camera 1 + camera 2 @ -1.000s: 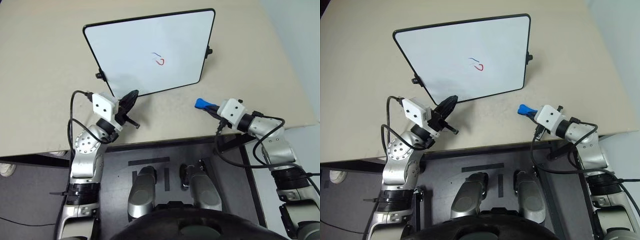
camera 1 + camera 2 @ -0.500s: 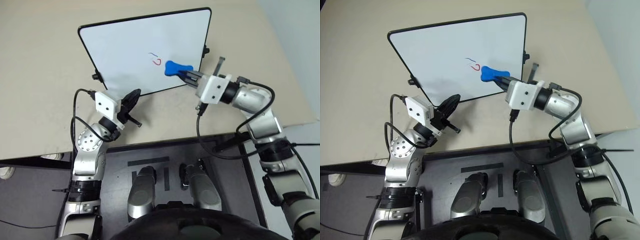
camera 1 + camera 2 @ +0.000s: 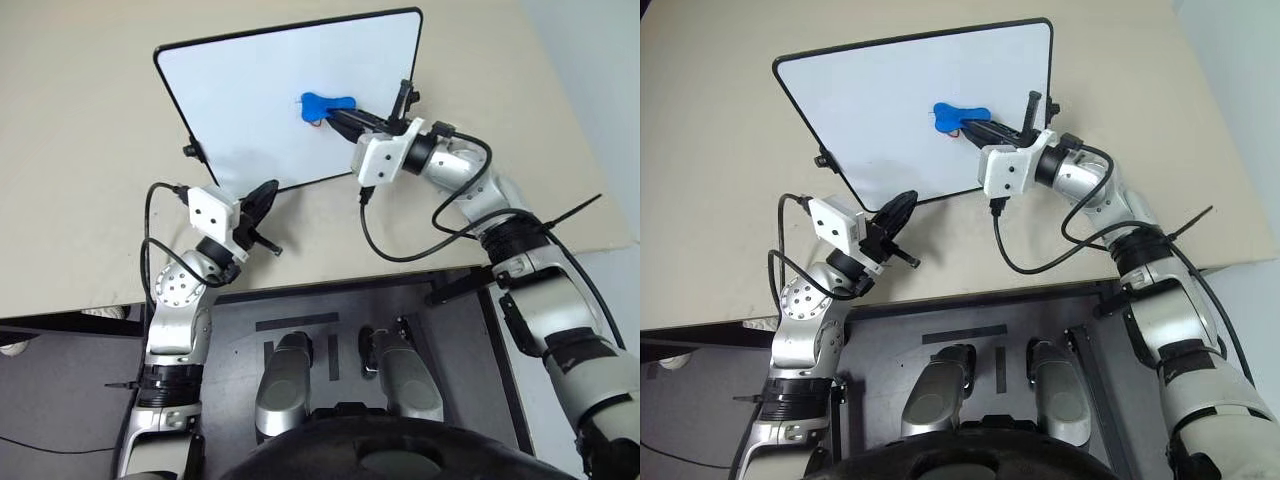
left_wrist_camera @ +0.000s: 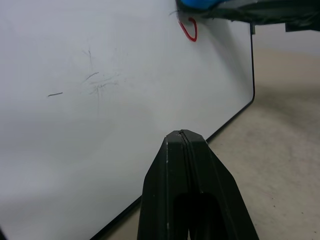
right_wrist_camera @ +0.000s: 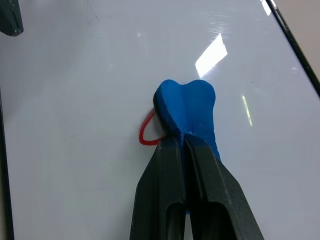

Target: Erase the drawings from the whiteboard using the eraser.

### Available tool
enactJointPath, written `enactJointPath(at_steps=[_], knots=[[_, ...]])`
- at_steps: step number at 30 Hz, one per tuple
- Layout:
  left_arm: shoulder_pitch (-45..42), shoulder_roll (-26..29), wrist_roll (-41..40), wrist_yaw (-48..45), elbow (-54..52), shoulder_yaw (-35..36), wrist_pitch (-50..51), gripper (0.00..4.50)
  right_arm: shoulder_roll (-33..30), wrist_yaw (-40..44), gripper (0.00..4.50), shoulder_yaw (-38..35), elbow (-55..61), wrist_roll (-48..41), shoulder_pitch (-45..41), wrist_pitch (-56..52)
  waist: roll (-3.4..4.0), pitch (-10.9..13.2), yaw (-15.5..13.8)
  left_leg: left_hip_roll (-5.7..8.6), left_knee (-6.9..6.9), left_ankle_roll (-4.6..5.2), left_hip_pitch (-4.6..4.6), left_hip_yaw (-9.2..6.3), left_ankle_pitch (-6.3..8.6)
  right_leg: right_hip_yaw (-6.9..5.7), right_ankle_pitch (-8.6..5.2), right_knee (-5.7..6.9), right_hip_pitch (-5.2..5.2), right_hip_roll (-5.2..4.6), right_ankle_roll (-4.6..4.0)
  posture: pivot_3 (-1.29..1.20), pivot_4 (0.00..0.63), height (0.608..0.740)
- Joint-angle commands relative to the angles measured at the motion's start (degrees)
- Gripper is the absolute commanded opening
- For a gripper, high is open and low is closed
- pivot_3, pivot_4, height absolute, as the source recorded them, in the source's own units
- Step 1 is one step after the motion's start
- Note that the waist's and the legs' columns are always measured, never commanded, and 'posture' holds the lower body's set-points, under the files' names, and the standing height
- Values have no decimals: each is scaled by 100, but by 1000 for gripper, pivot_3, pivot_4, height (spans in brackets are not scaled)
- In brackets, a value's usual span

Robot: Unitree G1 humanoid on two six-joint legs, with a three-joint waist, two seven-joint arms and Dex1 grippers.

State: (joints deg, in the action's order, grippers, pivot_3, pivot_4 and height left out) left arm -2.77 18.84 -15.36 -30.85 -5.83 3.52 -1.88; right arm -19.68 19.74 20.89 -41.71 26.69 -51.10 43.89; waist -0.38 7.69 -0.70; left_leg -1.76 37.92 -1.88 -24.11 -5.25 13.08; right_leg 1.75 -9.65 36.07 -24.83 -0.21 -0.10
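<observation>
Right wrist view: eraser (image 5: 187, 107) mid-whiteboard (image 5: 75, 75), edges distant.

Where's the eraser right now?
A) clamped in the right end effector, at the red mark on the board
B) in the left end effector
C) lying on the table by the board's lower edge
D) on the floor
A: the right end effector is shut on the blue eraser, whose tip sits over the red curl on the whiteboard.

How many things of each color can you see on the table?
White: 1, the whiteboard
Blue: 1, the eraser
Red: 1, the red curl drawn on the board
Total: 3
</observation>
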Motion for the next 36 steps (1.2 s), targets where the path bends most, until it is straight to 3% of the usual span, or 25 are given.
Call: enactJointPath(at_steps=[1, 5, 21, 36], knots=[[25, -21, 31, 27, -216, 5, -127, 0, 80, -202, 31, 197, -514, 227, -101, 130, 0, 0, 11, 0, 0, 0, 2, 0, 0, 0, 3, 1, 1, 0, -3, 0, 150, 740], [52, -31, 39, 37, -234, 5, -132, 0, 132, -184, 31, 301, -784, 263, -43, 264, 1, 0, 19, 0, -1, -5, 7, -2, 3, -1, 22, 1, -2, 0, -19, 0, 150, 740], [-135, -52, 56, -48, -79, -37, -143, 0, 99, -1698, 31, 17, -508, 593, -572, 559, 3, 2, 38, -1, -11, -20, -1, -4, 12, -1, 34, -1, -22, 1, -28, 0, 150, 740], [-210, -112, 90, -74, 18, -63, -217, 0, 370, -953, 31, 626, -1187, 732, -335, 397, 3, 2, 68, -1, -35, -20, 4, -4, 12, -2, 35, -9, -30, 2, -33, 0, 150, 740]])
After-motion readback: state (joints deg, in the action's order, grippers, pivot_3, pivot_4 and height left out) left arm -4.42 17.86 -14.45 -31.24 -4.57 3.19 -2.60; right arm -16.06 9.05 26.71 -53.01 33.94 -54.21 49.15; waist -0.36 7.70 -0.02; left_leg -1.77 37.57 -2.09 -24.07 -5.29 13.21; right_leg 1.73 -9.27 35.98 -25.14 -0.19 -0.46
